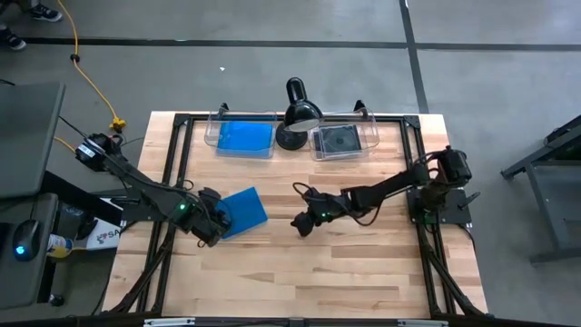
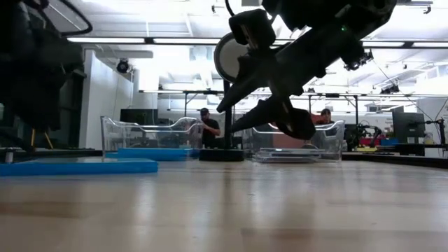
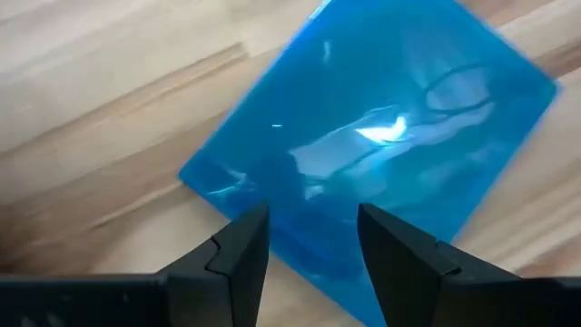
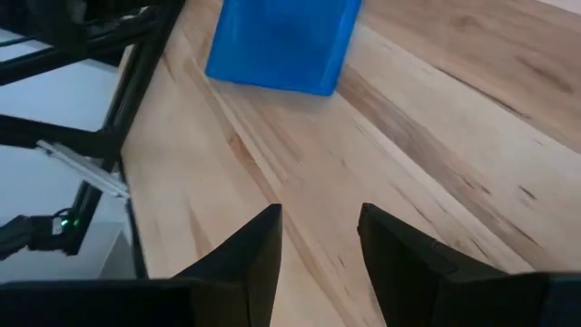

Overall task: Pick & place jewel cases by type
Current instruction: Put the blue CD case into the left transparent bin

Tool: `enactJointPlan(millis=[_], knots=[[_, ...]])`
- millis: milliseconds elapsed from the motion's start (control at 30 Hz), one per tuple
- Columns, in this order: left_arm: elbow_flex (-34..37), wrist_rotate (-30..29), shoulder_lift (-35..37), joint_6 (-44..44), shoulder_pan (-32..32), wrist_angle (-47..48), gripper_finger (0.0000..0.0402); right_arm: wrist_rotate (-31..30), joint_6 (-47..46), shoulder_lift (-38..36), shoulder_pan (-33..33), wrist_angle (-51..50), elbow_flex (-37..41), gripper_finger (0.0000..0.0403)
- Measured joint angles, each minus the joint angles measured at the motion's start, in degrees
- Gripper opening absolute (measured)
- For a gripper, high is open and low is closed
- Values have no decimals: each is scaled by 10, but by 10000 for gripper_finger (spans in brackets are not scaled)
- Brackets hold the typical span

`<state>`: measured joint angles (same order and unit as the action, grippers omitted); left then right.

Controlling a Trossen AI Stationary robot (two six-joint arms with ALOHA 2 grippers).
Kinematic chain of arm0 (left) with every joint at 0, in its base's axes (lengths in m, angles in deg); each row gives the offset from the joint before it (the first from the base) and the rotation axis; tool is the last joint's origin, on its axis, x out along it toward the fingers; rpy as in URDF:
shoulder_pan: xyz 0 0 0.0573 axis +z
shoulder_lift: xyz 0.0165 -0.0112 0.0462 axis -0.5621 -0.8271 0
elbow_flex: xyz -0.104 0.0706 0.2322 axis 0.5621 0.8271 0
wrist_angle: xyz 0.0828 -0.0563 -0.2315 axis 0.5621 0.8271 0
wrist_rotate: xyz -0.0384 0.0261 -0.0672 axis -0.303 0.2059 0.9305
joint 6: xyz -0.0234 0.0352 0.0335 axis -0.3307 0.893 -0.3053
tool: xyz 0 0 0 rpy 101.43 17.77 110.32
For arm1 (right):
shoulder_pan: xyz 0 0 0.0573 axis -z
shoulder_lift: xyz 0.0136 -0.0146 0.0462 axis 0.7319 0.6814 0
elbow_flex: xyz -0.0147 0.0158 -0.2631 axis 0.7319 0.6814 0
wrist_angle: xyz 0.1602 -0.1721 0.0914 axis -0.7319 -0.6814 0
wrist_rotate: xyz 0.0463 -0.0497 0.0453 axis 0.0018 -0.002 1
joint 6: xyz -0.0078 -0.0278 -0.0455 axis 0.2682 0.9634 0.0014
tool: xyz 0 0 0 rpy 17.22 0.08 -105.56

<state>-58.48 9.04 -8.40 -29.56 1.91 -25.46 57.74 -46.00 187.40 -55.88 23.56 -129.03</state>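
Wooden tabletop (image 1: 300, 272), two arms reaching in from either side.

Left hand (image 1: 214, 224) low over the tabletop, left of centre, at the near-left edge of a blue jewel case (image 1: 243, 213). That case lies flat on the wood, turned at an angle. In the left wrist view the two dark fingers (image 3: 238, 250) stand apart with a gap between them, their tips over the case's edge (image 3: 363, 154); nothing is pinched between them. Whether the tips touch the plastic I cannot tell.

Right hand (image 1: 302, 222) near the middle of the tabletop, pointing toward the blue jewel case and well apart from it. Its fingers (image 4: 259, 245) are spread, with bare wood showing in the gap; it carries nothing. The low view shows it hanging above the surface (image 2: 276, 115), not resting on it.

Along the far edge, two clear plastic bins. The left bin (image 1: 221, 127) holds blue jewel cases (image 1: 246, 139); how many are stacked there I cannot tell. The right bin (image 1: 370, 124) holds a dark jewel case (image 1: 338, 141) with a glossy front; again the count is unclear. Between the bins stands a black desk lamp (image 1: 300, 113).

Low view: two people (image 2: 205, 126) in the room behind the bins.
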Motion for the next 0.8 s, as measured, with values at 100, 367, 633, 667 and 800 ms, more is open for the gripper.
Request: enactJointPlan(millis=[100,367,633,667,800], knots=[[10,16,0,-1,0,17,165,26,8,0,11,10,0,144],[28,48,0,-7,0,38,165,58,19,0,34,35,0,144],[55,46,0,-15,0,-18,165,58,19,0,64,50,0,144],[61,46,0,-16,0,-32,165,58,20,0,68,51,0,144],[81,48,2,-21,0,-78,165,62,23,0,82,55,0,144]])
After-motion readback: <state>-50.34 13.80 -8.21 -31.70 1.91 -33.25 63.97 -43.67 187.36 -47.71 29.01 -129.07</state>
